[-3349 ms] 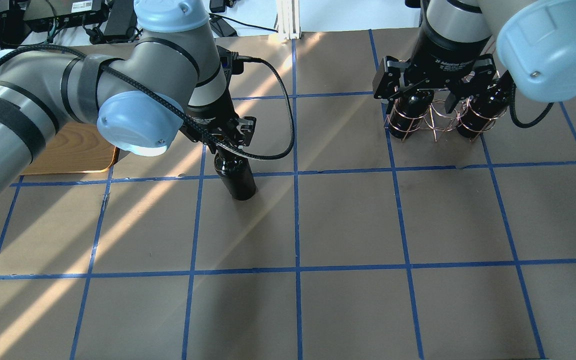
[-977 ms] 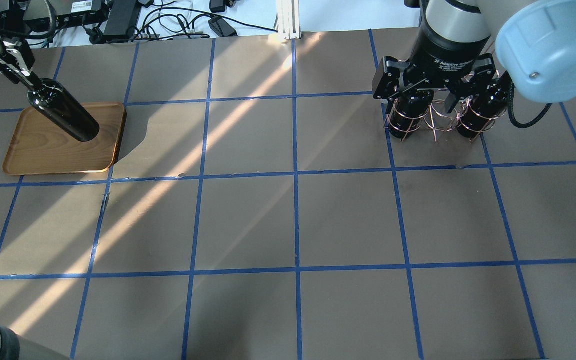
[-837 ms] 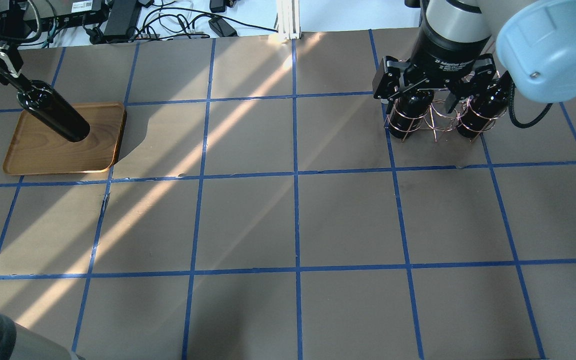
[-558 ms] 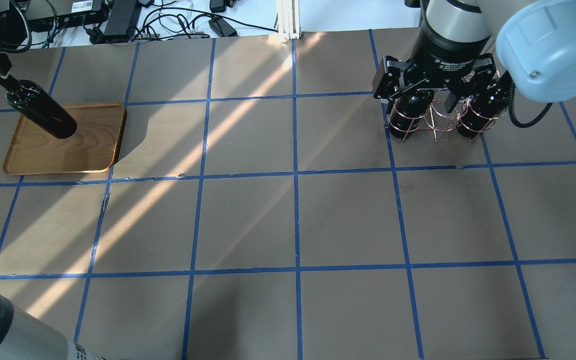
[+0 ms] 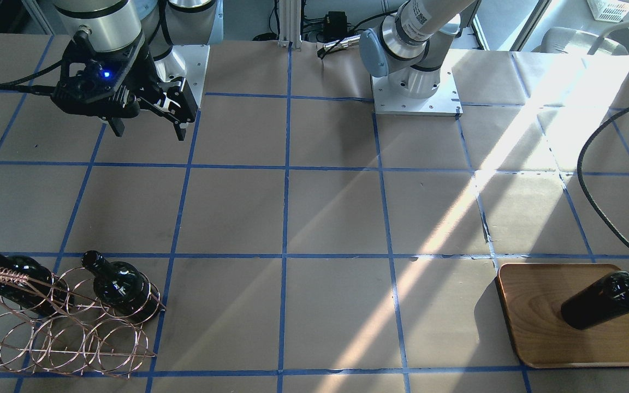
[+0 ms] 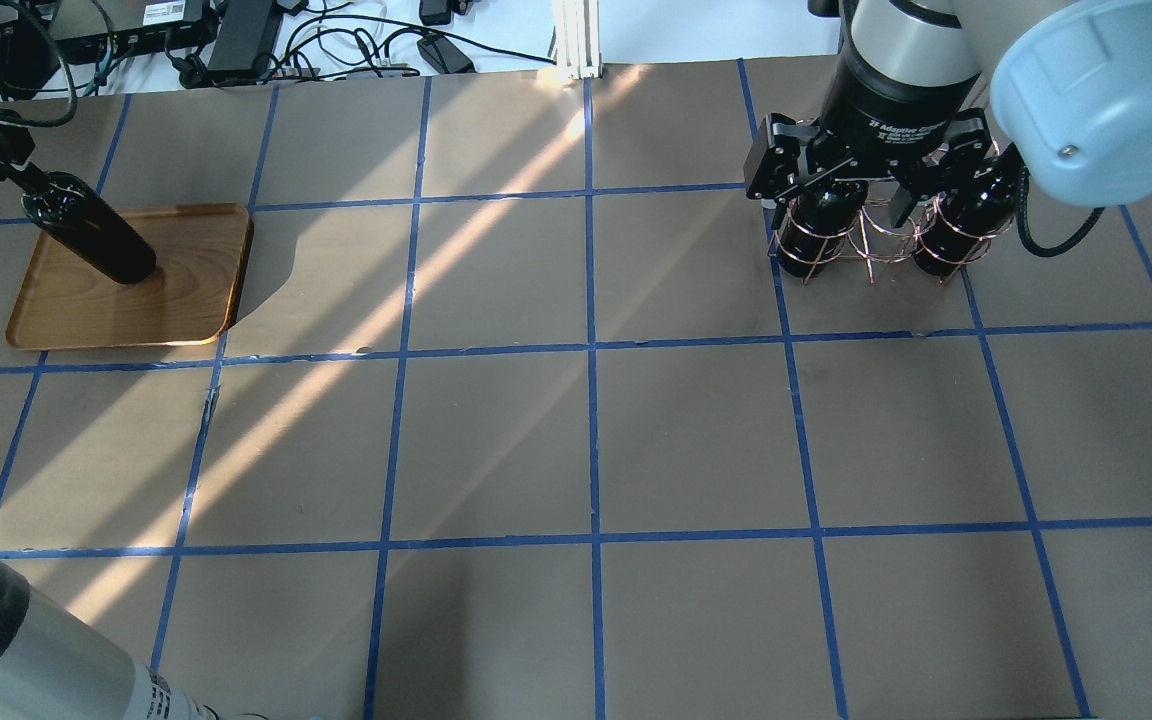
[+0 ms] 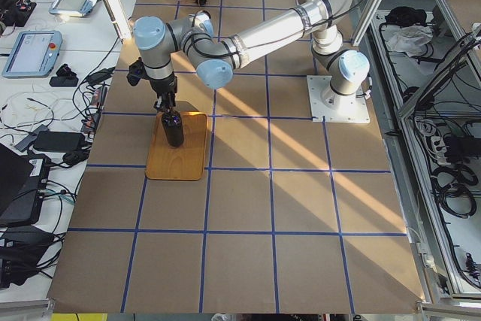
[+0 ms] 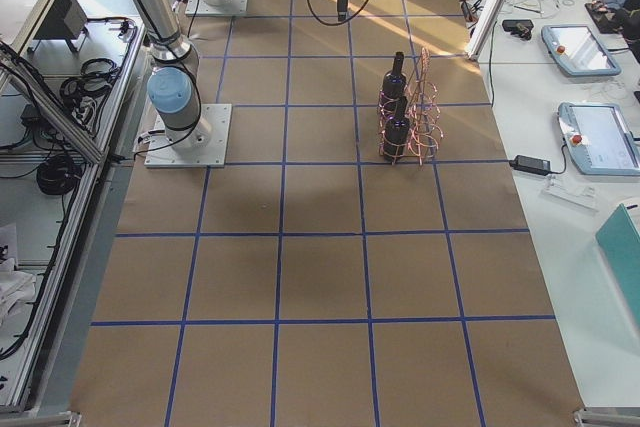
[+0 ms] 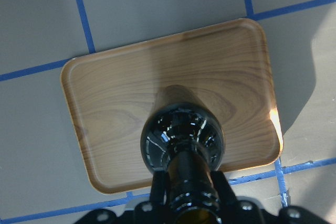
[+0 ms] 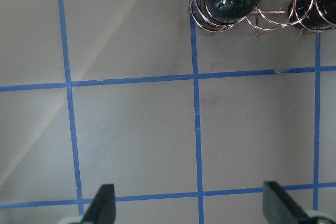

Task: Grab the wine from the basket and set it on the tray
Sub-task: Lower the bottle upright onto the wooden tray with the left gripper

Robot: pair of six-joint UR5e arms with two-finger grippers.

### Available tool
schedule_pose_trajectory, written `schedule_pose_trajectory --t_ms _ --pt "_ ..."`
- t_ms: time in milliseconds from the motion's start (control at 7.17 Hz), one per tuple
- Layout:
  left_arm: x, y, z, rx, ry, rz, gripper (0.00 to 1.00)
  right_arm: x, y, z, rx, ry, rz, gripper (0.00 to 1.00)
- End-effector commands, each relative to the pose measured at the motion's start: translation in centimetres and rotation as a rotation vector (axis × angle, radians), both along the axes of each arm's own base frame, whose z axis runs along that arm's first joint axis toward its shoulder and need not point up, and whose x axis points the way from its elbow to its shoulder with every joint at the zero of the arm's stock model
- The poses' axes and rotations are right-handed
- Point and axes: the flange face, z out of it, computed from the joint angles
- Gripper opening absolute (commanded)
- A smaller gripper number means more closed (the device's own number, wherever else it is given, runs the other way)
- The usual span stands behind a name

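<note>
Left end effector (image 6: 18,172) clamps the bottle (image 6: 96,235) at its neck, upright over the tray (image 6: 186,300) to land flat; right end effector (image 10: 191,208), far from it, gapes empty.

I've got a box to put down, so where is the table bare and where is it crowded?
The middle of the table is bare, from the tray across to the wire rack. Part of the tray is free beside the bottle in the left gripper. The rack end is crowded: two bottles in it.
</note>
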Motion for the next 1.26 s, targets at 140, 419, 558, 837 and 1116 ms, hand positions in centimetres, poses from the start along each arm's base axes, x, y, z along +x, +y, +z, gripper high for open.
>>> schedule_pose_trajectory --t_ms 140,419,558,837,1116 --pt "0.17 -0.03 -0.38 0.004 0.002 0.002 0.00 0.01 0.00 0.00 0.000 0.000 0.000 1.00" --pt "0.40 -0.18 -0.47 -0.007 -0.006 -0.004 0.00 0.00 0.00 0.00 0.000 0.001 0.000 1.00" --pt "0.39 -0.17 -0.55 -0.005 -0.006 -0.004 0.00 -0.01 0.00 0.00 0.000 0.001 0.000 1.00" --pt "0.31 -0.13 -0.78 -0.004 0.001 -0.004 0.66 0.01 0.00 0.00 0.000 0.000 0.000 1.00" --pt "0.23 0.02 -0.45 -0.006 -0.001 -0.004 0.85 0.00 0.00 0.00 0.000 0.001 0.000 1.00"
